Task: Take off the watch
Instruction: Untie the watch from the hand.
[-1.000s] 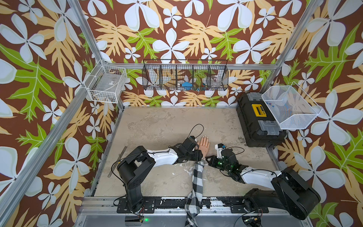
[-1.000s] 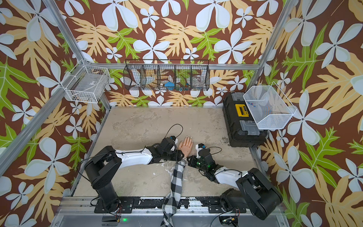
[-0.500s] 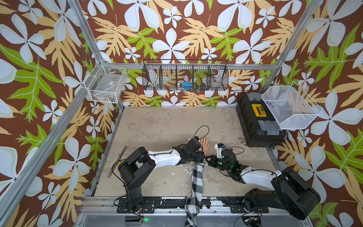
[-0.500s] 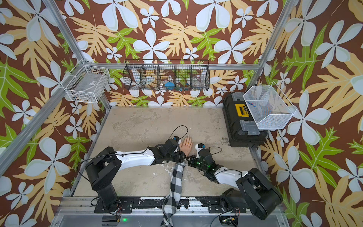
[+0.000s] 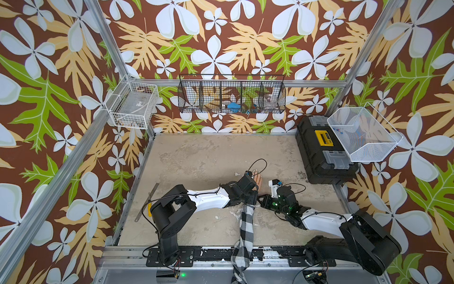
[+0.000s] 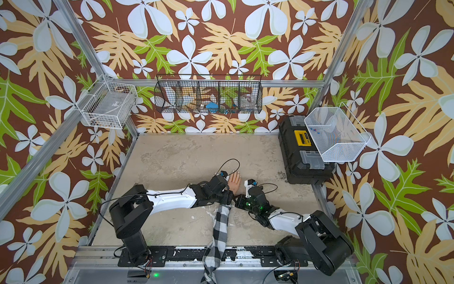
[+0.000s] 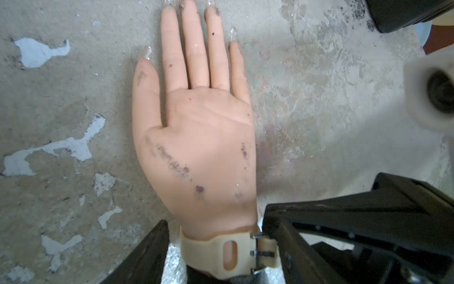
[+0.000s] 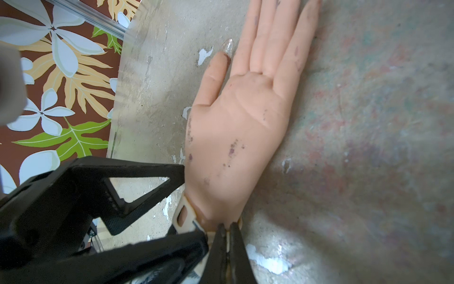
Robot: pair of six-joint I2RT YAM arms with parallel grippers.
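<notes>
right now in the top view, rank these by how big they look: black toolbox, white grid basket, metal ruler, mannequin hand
1. black toolbox
2. white grid basket, close; mounted nearer the camera, so unsure
3. metal ruler
4. mannequin hand, mostly covered

The watch (image 7: 208,250) shows only its pale strap; its face is hidden from every view.

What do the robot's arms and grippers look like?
Both have black joints and smooth white shells: the left arm and the right arm. Thin black cables loop around them. Small green lights glow on the right one. The left gripper and right gripper have black fingers, the left's with triangle-shaped holes.
</notes>
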